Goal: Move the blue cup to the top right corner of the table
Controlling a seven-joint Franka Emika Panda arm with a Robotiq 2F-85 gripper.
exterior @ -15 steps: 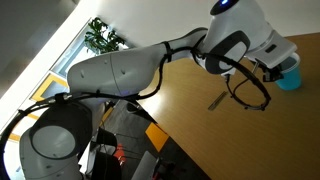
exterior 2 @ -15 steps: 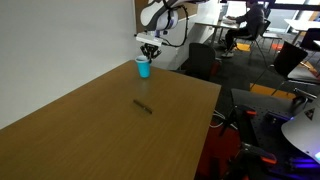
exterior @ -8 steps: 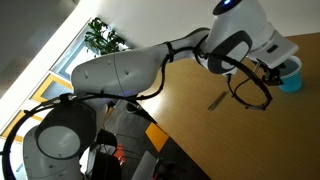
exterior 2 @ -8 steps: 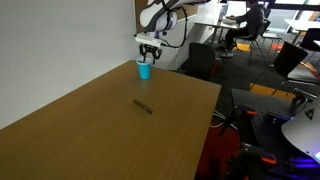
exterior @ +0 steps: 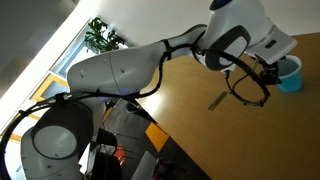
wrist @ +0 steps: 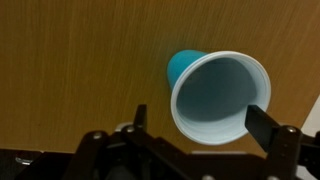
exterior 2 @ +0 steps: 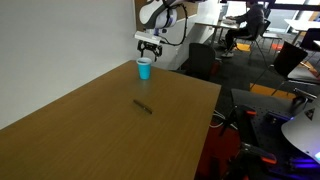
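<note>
- The blue cup (wrist: 215,100) stands upright, mouth up, directly beneath the gripper (exterior 2: 150,46), at the far corner of the table (exterior 2: 110,130) near the wall.
- Its axis is vertical, and in the wrist view the right finger overlaps the rim.
- The fingers are spread wider than the rim and hold nothing. They seem clear of the cup, though the exterior views are too small to confirm this.

The small, tapered light-blue plastic cup (wrist: 215,95) stands upright on the smooth light-brown wooden table (wrist: 80,60). I look straight into its empty mouth, ringed by a paler rim. It sits near the table's far corner.
</note>
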